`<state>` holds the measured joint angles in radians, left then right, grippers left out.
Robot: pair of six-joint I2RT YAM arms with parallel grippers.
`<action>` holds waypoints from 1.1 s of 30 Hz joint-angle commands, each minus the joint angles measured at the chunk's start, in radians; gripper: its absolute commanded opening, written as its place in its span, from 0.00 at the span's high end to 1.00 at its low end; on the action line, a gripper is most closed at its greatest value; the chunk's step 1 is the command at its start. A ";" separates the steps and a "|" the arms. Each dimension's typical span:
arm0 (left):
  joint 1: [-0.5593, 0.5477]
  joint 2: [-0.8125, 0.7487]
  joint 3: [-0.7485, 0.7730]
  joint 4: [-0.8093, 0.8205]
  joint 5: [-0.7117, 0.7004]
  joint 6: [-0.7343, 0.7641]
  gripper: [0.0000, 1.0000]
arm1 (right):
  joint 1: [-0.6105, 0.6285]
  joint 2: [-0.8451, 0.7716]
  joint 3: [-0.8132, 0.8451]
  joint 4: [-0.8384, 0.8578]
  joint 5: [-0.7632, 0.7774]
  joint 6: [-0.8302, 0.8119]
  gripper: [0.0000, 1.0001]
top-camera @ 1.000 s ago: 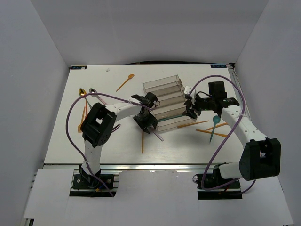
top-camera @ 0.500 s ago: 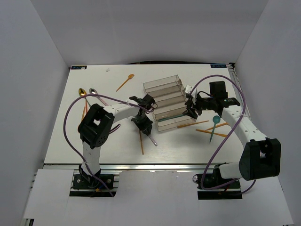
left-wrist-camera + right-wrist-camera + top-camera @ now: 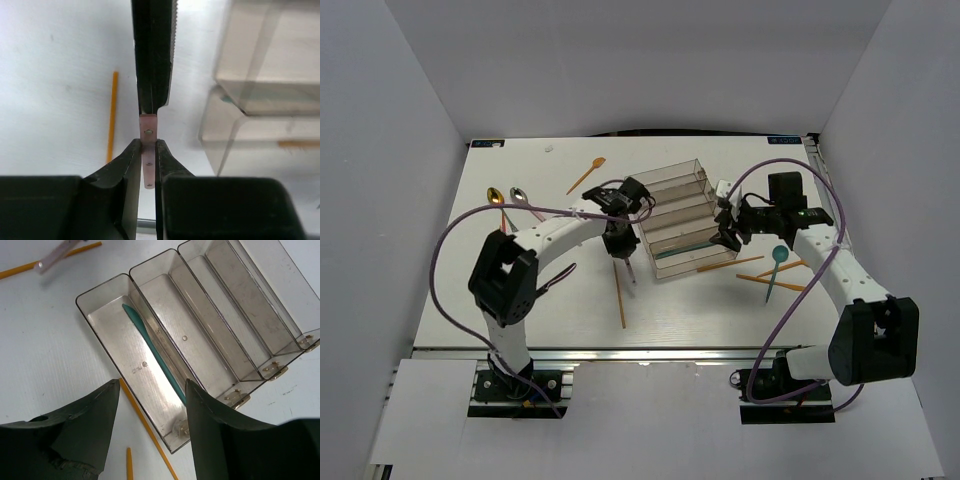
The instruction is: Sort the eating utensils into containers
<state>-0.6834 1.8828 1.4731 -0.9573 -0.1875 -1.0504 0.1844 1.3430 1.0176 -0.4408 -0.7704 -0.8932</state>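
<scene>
**Overhead and wrist views of the utensil-sorting set-up.** The left gripper (image 3: 148, 150) has its jaws drawn narrow on the riveted handle of a silver-grey knife (image 3: 153, 60). The serrated blade of this knife runs back up toward the wrist camera. In the overhead view this gripper sits just beside the left end of the clear, brownish stepped tray (image 3: 665, 177), at its lower compartments. Whether the knife touches the counter (image 3: 520, 320) cannot be told.

The right gripper (image 3: 728, 230) hangs at the tray's right end with its jaws wide and nothing between them. Its wrist camera looks down the four long compartments. A teal knife (image 3: 150, 347) lies lengthwise in the lowest, nearest compartment.

The other utensils lie loose on the counter:
- An orange knife (image 3: 618, 298) lies on the near side of the left gripper, apart from the tray.
- An orange spoon (image 3: 586, 175) lies to the far left of the tray.
- A gold spoon (image 3: 495, 195) and a silver spoon (image 3: 520, 194) lie side by side near the counter's left edge.
- A teal spoon (image 3: 777, 262) lies to the right of the tray among several orange pieces (image 3: 770, 283).
- One orange utensil (image 3: 145, 425) lies close along the tray's near wall.
</scene>
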 commanded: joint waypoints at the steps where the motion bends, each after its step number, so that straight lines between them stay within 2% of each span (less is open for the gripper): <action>1: -0.011 -0.161 0.043 0.049 -0.069 0.284 1.00 | -0.013 -0.031 0.044 -0.007 -0.038 0.005 0.39; 2: -0.016 -0.177 0.027 0.119 -0.050 0.329 1.00 | -0.016 -0.033 0.047 -0.009 -0.044 0.007 0.38; 5: -0.022 -0.232 0.003 0.283 0.028 0.634 1.00 | -0.042 -0.038 0.065 -0.015 -0.072 0.007 0.38; 7: -0.022 -0.246 -0.011 0.404 0.159 0.732 1.00 | -0.066 -0.045 0.075 -0.013 -0.092 0.007 0.38; 8: -0.022 -0.244 -0.011 0.440 0.208 0.868 1.00 | -0.075 -0.047 0.075 -0.013 -0.118 0.005 0.38; 9: -0.022 -0.238 -0.008 0.477 0.323 0.915 1.00 | -0.091 -0.051 0.075 -0.013 -0.130 0.002 0.38; 12: -0.024 -0.179 0.030 0.572 0.507 1.097 1.00 | -0.111 -0.064 0.072 -0.009 -0.170 -0.004 0.39; 14: -0.027 -0.101 0.071 0.585 0.568 1.199 1.00 | -0.117 -0.071 0.065 -0.009 -0.187 -0.004 0.38; 20: -0.033 0.033 0.205 0.569 0.629 1.306 1.00 | -0.138 -0.099 0.044 -0.009 -0.199 -0.004 0.38; 28: -0.061 0.036 0.133 0.562 0.631 1.343 0.99 | -0.168 -0.117 0.018 -0.012 -0.213 0.004 0.38; 31: -0.071 0.015 0.081 0.560 0.614 1.345 0.96 | -0.171 -0.114 0.015 -0.013 -0.213 0.005 0.38; 33: -0.074 0.004 0.049 0.557 0.600 1.340 0.85 | -0.172 -0.110 0.013 -0.012 -0.213 0.005 0.38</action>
<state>-0.7460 1.9671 1.5547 -0.4072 0.4042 0.2699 0.0189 1.2491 1.0367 -0.4530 -0.9493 -0.8936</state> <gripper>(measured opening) 0.241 0.615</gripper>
